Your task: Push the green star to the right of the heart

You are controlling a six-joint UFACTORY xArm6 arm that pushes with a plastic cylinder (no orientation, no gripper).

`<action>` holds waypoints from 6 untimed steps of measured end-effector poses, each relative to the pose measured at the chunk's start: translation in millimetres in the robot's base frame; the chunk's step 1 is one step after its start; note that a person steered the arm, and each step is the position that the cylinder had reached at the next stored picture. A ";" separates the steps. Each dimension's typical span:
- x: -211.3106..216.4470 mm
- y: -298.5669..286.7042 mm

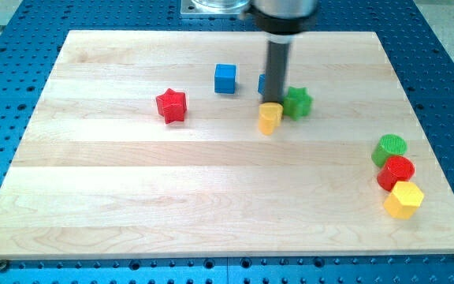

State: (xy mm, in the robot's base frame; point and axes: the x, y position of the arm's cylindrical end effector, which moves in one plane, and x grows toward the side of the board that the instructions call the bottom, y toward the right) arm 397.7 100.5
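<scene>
My tip [277, 101] stands on the tabletop [211, 189] just left of the green star [297, 102], about touching it, with the yellow heart [269, 118] just below the tip. There is no claw, only the rod. A blue block [263, 84] is half hidden behind the rod; a blue cube [225, 78] and red star [171, 105] lie further left. Near the view's right edge sit a green cylinder [389, 148], red cylinder [396, 172] and yellow hexagon [403, 199], clustered.
</scene>
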 end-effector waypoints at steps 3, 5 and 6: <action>-29.8 46.7; -11.6 49.6; -13.3 23.2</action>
